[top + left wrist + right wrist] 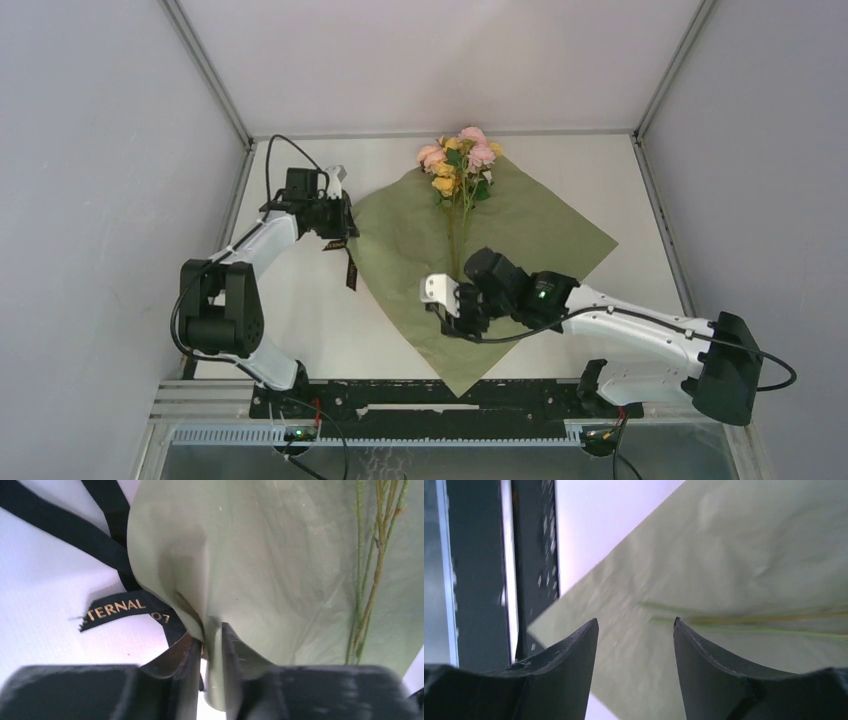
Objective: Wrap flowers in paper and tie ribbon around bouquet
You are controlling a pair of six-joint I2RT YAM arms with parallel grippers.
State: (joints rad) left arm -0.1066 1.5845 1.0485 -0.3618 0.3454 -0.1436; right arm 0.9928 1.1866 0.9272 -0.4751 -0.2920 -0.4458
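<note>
Left wrist: paper (280, 555) corner between fingers (234, 690)

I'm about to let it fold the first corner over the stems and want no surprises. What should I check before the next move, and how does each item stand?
1. Left claw pinching the paper at its left corner: ok.
2. Right claw open, nothing between its fingers: ok.
3. Flowers lying on the paper, blooms at its far corner: ok.
4. Paper green face up: ok.
5. Ribbon free of the left claw: cannot tell; it runs under the paper right beside the fingers.
</note>
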